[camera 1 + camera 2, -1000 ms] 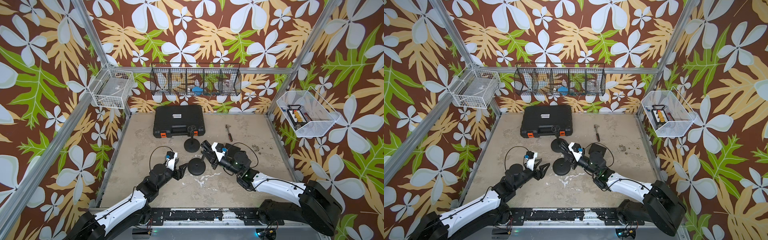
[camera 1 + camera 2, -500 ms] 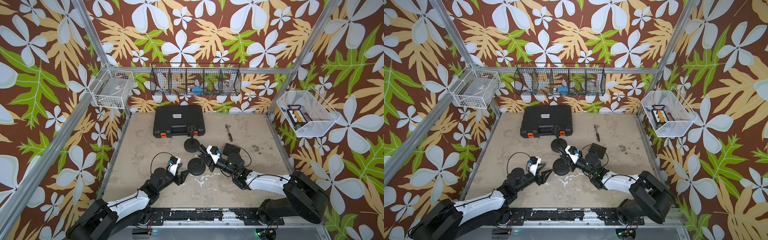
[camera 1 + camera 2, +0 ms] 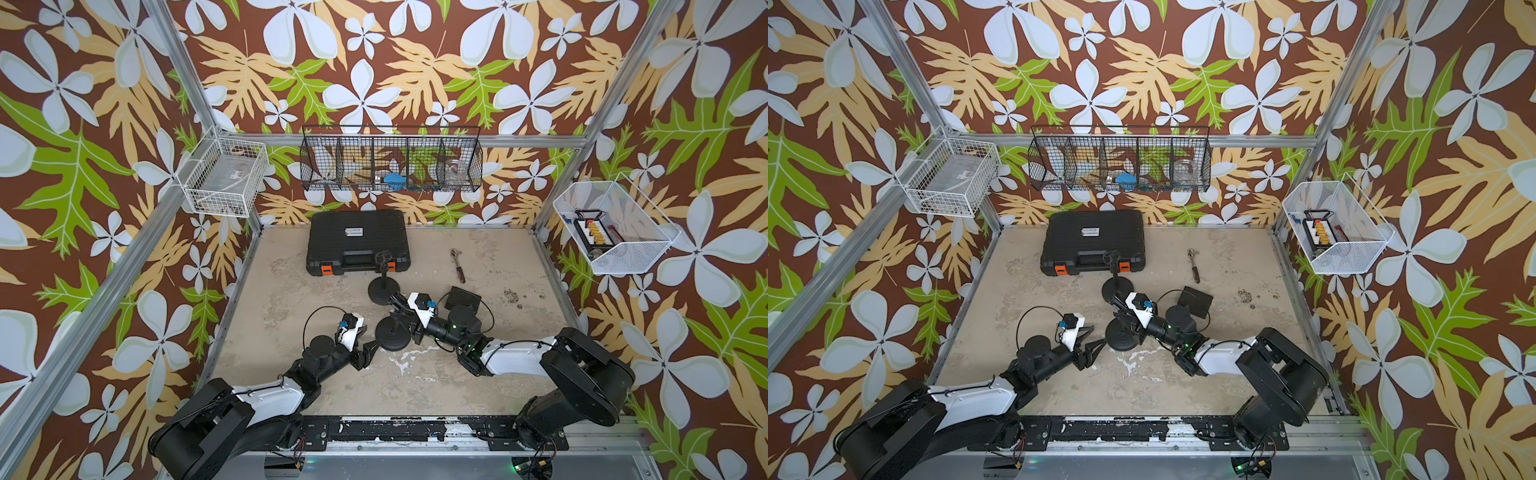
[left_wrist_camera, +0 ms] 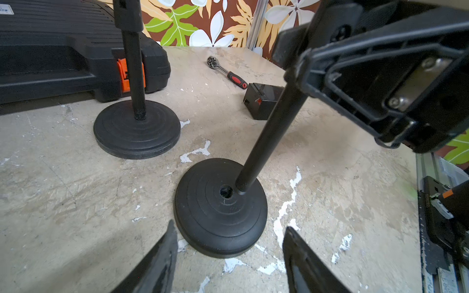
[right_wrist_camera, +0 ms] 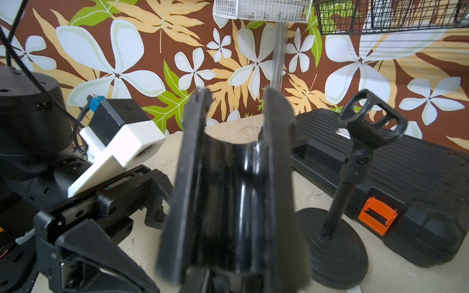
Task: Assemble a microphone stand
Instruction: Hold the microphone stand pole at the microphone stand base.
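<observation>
Worn beige tabletop (image 3: 291, 291) inside walls (image 3: 374, 62) of brown flower wallpaper.
The white wire basket (image 3: 216, 203) at left holds something clear. The left gripper (image 3: 368, 340) is released, its fingers (image 4: 157, 261) spread near the loose round base (image 4: 215, 223), not touching it. Behind are a whole stand (image 3: 383, 286) with its clip and a shut black case (image 3: 357, 239); the black basket (image 3: 357, 158) above holds a blue thing (image 3: 394, 179) and a clear jar (image 3: 455, 168). The right gripper (image 3: 401, 316) is clenched on the black pole (image 4: 274, 132), whose lower end rests on the base just beside its centre hole (image 4: 225, 191). Further right lie a ratchet (image 3: 458, 266) and a black box (image 3: 463, 297); the white mesh basket (image 3: 623, 257) holds a rack (image 3: 596, 230) of yellow pieces.
</observation>
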`<control>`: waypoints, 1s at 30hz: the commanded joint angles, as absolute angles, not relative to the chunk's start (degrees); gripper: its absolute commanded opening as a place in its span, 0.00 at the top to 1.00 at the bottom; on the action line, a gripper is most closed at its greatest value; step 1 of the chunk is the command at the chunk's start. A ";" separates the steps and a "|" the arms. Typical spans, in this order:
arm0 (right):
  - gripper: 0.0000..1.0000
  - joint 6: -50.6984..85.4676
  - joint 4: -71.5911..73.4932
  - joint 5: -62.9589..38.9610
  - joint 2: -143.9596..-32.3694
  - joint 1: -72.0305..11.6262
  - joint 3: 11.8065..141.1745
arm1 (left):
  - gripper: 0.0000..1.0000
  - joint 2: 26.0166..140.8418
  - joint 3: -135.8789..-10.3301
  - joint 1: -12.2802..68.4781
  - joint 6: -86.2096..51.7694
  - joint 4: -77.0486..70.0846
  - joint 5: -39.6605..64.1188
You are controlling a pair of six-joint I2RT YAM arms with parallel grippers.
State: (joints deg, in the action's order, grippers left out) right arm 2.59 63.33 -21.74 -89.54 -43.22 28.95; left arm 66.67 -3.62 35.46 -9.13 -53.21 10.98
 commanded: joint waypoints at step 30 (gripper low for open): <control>0.96 4.92 72.98 -18.48 -97.12 -42.88 28.70 | 0.35 71.29 -3.96 35.51 -5.71 -58.52 12.30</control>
